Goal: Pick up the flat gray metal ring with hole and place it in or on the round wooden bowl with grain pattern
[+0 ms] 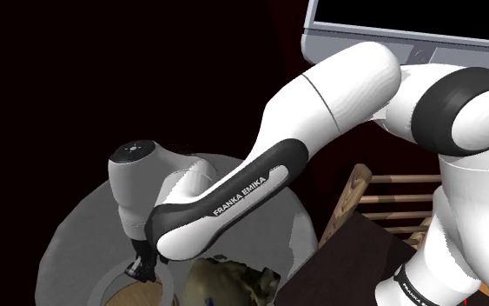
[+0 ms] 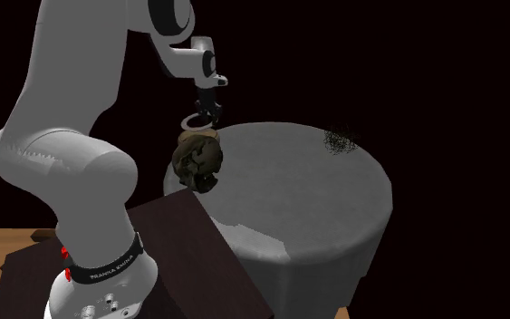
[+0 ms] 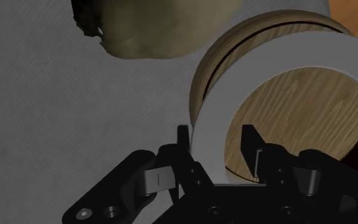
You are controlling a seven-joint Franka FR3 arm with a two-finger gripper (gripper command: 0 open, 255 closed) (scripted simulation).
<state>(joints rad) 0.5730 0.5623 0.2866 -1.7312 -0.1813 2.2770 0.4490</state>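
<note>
Right above the bowl (image 3: 234,41), your fingers (image 3: 252,147) are clamped on the ring (image 3: 298,54). It hangs there, I think, so it can drop inside.

The ring (image 3: 292,51), clasped in the gripper (image 3: 217,137), hangs directly over the bowl (image 3: 254,32), which sits near the round table's (image 2: 316,190) edge. A lumpy object (image 2: 198,161) lies just beside the bowl at the edge nearest the stand (image 2: 198,263). A small tangle (image 2: 339,140) lies near the opposite edge.
</note>
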